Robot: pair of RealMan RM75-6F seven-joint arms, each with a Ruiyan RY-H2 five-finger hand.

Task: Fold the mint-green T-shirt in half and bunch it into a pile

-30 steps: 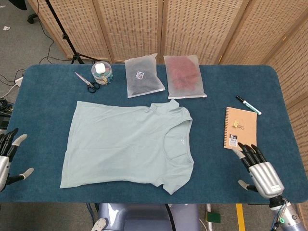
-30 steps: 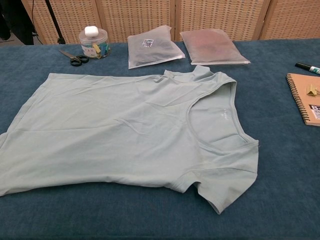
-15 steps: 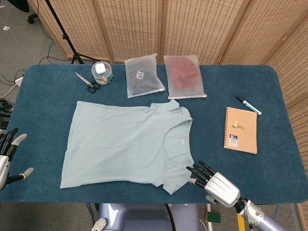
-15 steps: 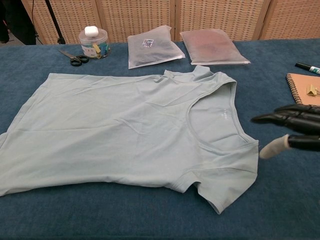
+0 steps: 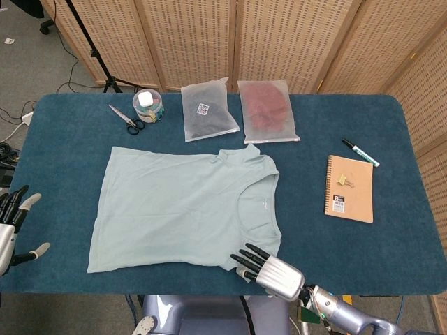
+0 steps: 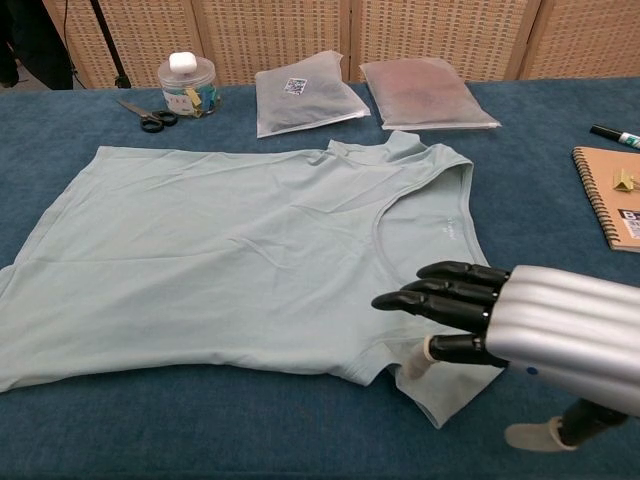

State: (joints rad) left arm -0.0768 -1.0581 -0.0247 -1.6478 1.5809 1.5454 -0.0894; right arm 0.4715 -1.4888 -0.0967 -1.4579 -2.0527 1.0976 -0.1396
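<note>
Over at the far left, the left hand is idling off the tabletop edge, fingers spread wide, holding nothing. The mint-green T-shirt is lying flat mid-tabletop; I'd guess it's light, floppy and a bit slidey, so pinching a sleeve or hem edge looks best. The right hand is hovering over the near sleeve, fingers extended and slightly apart, gripping nothing; can't tell if they're touching cloth.
</note>
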